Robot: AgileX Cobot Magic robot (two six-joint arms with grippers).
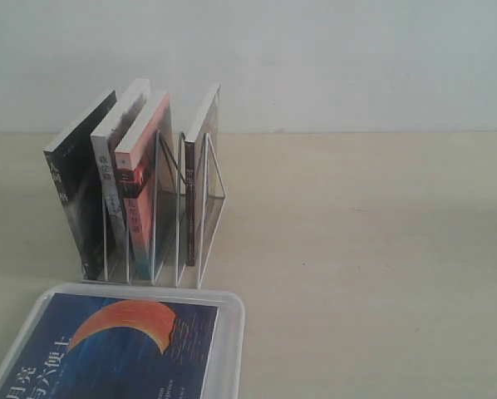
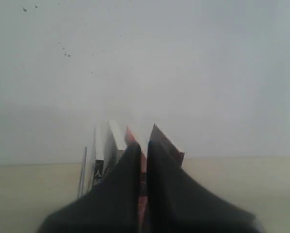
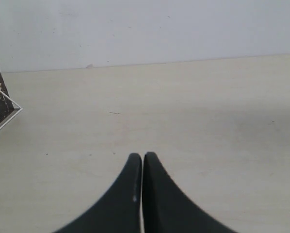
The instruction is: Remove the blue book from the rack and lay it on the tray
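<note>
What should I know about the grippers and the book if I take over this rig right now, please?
Left gripper: shut, holding nothing, pointed at the rack.
Right gripper: shut, empty, above bare table.
Blue book: flat, cover up, inside the tray, in front of the rack.
Done: book out of the rack and laid on the tray.
Left: nothing visible for the book.

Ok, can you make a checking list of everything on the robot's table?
Surface: pale table, no spills seen.
Job's things: blue book lies flat in the tray, cover up; white wire rack stands behind it.
Clutter: four other books stand in the rack.
Grippers: left gripper shut, empty, facing the rack; right gripper shut, empty, above bare table.
Cables: nothing seen.
Surroundings: plain white wall.
</note>
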